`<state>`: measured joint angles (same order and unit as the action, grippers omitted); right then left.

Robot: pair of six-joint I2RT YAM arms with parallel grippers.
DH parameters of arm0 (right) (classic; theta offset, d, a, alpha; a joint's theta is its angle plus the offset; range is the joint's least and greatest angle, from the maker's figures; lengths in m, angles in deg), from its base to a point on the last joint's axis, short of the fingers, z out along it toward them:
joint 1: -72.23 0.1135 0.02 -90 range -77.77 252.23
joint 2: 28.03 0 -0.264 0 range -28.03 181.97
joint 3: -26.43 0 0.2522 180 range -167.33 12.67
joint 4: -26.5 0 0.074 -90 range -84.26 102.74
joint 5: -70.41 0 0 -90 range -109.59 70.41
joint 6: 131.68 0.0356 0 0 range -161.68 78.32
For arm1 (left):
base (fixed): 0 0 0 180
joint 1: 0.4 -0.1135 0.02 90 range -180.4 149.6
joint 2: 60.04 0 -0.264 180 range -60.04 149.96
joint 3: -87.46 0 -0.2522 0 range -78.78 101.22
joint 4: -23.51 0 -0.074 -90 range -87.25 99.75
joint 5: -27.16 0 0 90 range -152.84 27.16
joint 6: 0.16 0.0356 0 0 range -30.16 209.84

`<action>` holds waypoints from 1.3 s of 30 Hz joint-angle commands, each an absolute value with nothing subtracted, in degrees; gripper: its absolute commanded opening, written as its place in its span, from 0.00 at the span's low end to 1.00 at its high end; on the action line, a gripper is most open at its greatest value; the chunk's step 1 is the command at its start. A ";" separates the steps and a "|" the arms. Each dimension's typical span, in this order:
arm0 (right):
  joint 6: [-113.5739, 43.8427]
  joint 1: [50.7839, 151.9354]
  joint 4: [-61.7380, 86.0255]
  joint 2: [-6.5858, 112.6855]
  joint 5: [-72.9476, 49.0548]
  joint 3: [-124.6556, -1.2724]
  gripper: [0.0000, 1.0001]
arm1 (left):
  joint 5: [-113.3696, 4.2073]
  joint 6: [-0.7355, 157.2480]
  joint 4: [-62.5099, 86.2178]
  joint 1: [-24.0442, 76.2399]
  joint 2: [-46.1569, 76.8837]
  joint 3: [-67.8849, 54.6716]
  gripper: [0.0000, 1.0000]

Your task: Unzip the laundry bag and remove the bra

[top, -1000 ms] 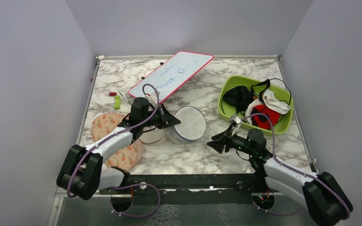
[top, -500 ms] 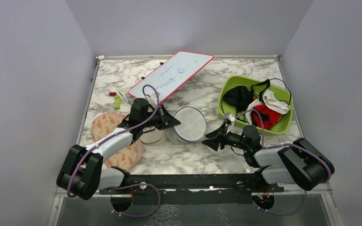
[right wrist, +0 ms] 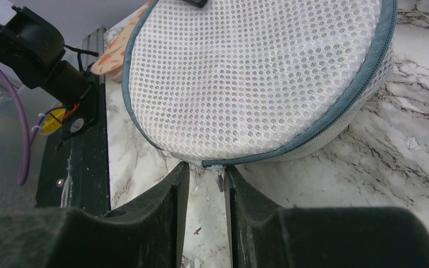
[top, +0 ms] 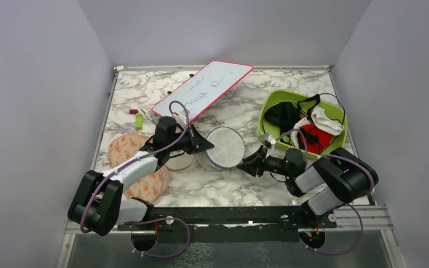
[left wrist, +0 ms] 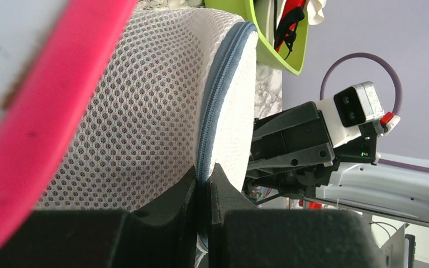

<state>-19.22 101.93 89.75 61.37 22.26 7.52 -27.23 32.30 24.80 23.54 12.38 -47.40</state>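
The laundry bag (top: 226, 146), a white mesh drum with a blue-grey zip round its face, stands on its end mid-table. My left gripper (top: 204, 146) is shut on the bag's zip seam (left wrist: 212, 117), its jaws (left wrist: 204, 170) pinching the blue-grey tape. My right gripper (top: 249, 166) sits low at the bag's right side. In the right wrist view the gripper (right wrist: 204, 167) stands open with a narrow gap, and the small grey zip pull (right wrist: 219, 177) hangs in that gap close to the right finger. The mesh bag (right wrist: 246, 72) fills the view above. The bra is hidden.
A green bin (top: 268, 109) with black, white and red garments stands at the right. A pink-framed whiteboard (top: 201, 89) lies at the back. A peach floral pouch (top: 125, 146) and a beige pouch (top: 151, 184) lie under the left arm. A small green item (top: 138, 121) lies far left.
My right arm has swung left and low up to the bag, and its jaws have narrowed around the zip pull. The left gripper has kept its hold.
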 commanded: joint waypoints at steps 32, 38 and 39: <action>-27.37 102.38 75.13 48.31 12.01 6.26 0.01 | -34.23 44.91 10.27 23.36 8.34 -39.96 0.30; -25.11 102.38 73.38 48.14 12.75 5.15 0.01 | -50.28 57.87 -5.20 28.13 2.07 -31.07 0.80; -24.92 102.36 72.13 47.97 12.82 4.67 0.01 | -53.87 59.97 -6.97 30.31 1.46 -29.71 0.87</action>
<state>-26.26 101.93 75.13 49.03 13.67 6.67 -39.14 48.21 4.06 25.23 5.67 -35.62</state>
